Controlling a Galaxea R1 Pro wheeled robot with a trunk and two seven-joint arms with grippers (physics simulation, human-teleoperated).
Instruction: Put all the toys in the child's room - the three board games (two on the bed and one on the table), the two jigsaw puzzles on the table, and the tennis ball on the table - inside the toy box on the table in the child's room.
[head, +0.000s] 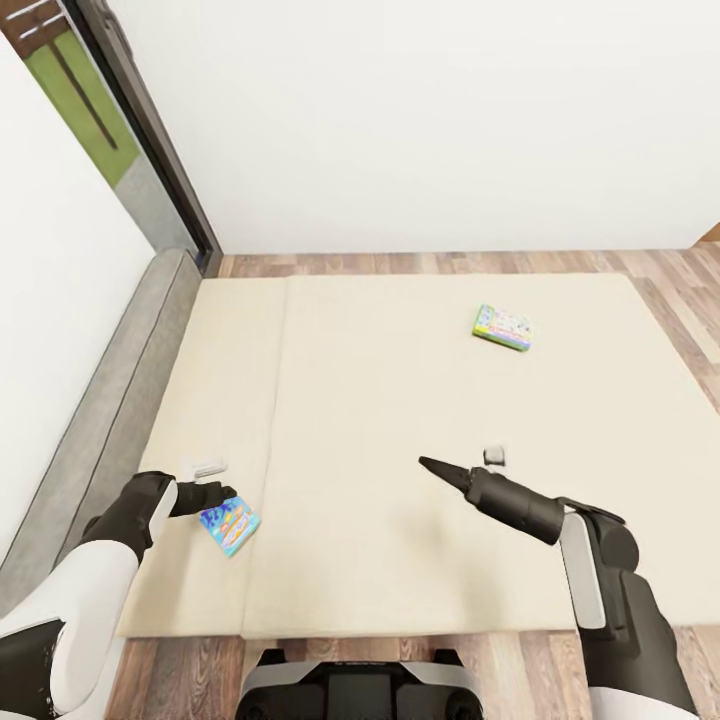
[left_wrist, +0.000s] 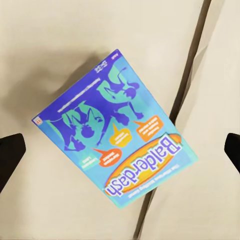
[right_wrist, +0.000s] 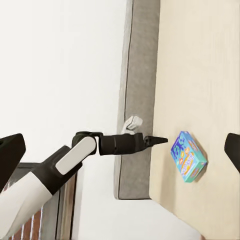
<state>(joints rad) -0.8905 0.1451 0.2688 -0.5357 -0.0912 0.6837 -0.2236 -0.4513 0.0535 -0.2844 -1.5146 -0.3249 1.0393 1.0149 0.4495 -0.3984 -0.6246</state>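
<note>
A blue board game (head: 229, 524) labelled Balderdash lies flat on the bed (head: 400, 420), across the mattress seam near its front left corner. My left gripper (head: 215, 495) hovers just beside and above it, open. In the left wrist view the box (left_wrist: 117, 135) sits between the spread fingertips (left_wrist: 10, 155), untouched. A pale green-edged board game (head: 502, 327) rests farther back on the right of the mattress. My right gripper (head: 440, 467) hangs open over the middle of the bed, holding nothing; its wrist view looks across at the left arm and the blue box (right_wrist: 189, 156).
The low grey headboard (head: 120, 400) runs along the bed's left side against a white wall. A dark door frame (head: 150, 130) stands at the back left. Wooden floor (head: 450, 262) borders the mattress at the back, right and front. My base (head: 360, 690) is at the bed's front edge.
</note>
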